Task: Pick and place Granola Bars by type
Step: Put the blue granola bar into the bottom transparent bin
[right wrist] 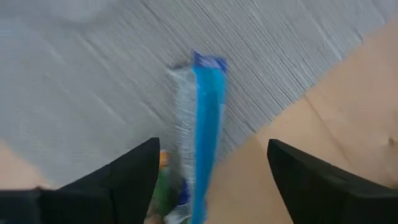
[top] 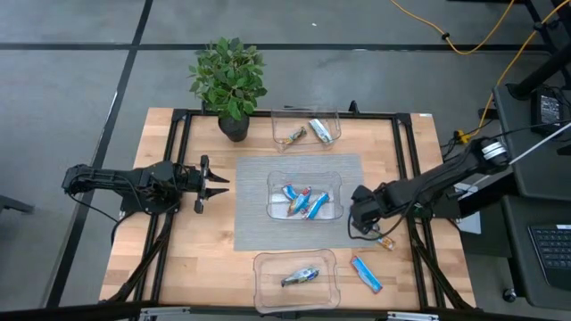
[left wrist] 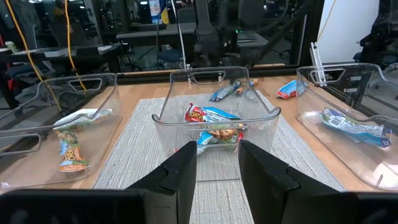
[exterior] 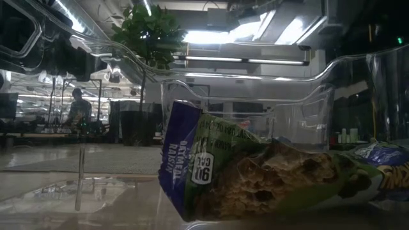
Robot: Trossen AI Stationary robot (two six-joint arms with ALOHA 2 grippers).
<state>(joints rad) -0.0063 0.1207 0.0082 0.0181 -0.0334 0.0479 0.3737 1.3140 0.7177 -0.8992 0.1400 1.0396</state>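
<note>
Bars sit in the middle bin. My right gripper at its 3 o'clock is spread wide over a blue bar. Left gripper at 9, fingers slightly apart, empty.

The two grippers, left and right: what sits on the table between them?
In the high view, the middle clear bin of wrapped bars on the grey mat lies between the left gripper and the right gripper.

bright blue granola bar, grey ribbed mat
</note>
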